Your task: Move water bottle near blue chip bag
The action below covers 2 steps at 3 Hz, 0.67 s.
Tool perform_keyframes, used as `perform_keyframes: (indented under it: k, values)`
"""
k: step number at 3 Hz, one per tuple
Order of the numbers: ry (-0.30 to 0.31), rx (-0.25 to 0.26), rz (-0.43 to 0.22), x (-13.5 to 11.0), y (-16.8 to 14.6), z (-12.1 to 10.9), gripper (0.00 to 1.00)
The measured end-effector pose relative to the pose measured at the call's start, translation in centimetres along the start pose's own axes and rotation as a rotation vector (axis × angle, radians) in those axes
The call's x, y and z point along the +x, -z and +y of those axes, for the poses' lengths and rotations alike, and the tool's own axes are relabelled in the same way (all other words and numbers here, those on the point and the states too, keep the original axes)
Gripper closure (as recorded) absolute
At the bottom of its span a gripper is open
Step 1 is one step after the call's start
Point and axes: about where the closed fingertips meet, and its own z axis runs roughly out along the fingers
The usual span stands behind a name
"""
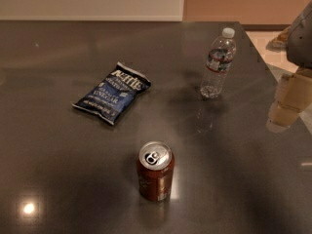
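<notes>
The water bottle stands upright on the dark table, toward the back right. It is clear, with a white cap and a red-and-dark label band. The blue chip bag lies flat to the left of the bottle, about one bag-length away. My gripper is at the right edge of the view, to the right of the bottle and a little nearer than it. It is apart from the bottle and holds nothing that I can see.
A brown soda can stands upright in the front middle of the table, nearer than both the bag and the bottle. The table's right edge runs just behind my gripper. A light wall is at the back.
</notes>
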Motion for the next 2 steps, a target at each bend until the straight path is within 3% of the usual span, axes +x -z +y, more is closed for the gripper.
perform_keyframes:
  k: [1,2]
  values:
    - [0.0,0.001,0.0,0.0,0.0,0.0,0.0]
    - [-0.017,-0.012,-0.012,-0.2,-0.4,-1.9,0.0]
